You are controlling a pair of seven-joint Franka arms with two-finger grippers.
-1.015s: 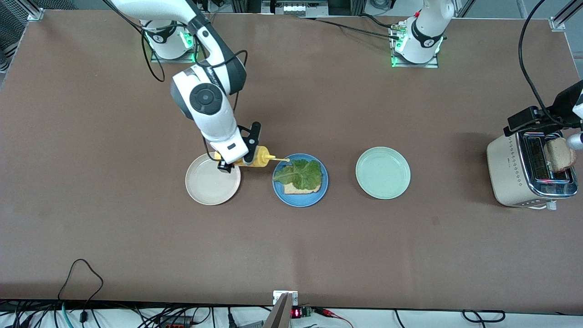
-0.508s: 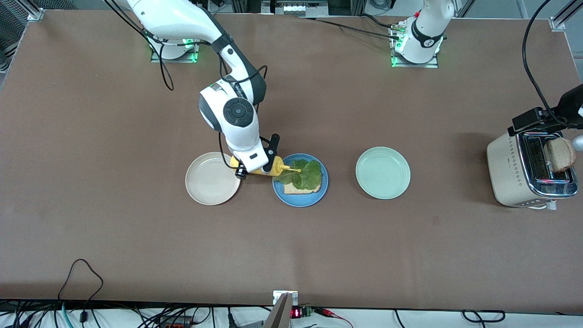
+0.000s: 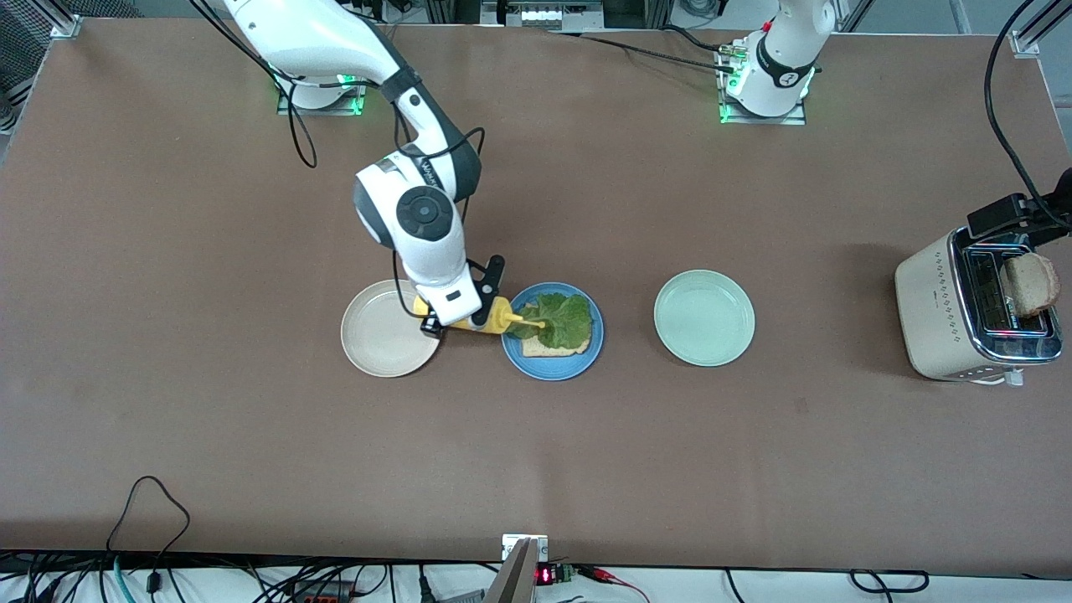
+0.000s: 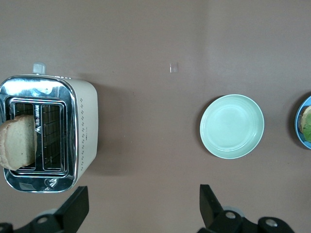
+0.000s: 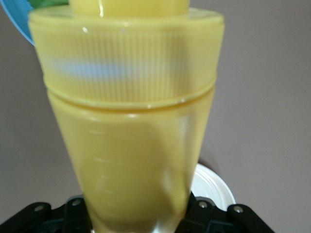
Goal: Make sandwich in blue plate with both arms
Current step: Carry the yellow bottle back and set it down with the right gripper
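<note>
The blue plate (image 3: 551, 365) holds one tan bread slice (image 3: 553, 347) with a crinkled green lettuce leaf (image 3: 559, 321) on top. My right gripper (image 3: 456, 307) is shut on a yellow squeeze bottle (image 3: 490, 317), tilted with its nozzle over the lettuce. The bottle fills the right wrist view (image 5: 131, 121), with the blue plate's rim (image 5: 14, 19) beside it. A second bread slice (image 3: 1031, 283) stands in the toaster (image 3: 934, 322). My left gripper (image 4: 141, 208) is open and empty, high over the table beside the toaster (image 4: 82, 126).
A cream plate (image 3: 377, 347) lies beside the blue plate toward the right arm's end. A pale green plate (image 3: 703, 318) lies between the blue plate and the toaster, also in the left wrist view (image 4: 232, 126). Cables run along the table's near edge.
My right gripper carried the bottle from over the cream plate toward the blue plate; its nozzle now points at the lettuce. My left gripper barely moved.
</note>
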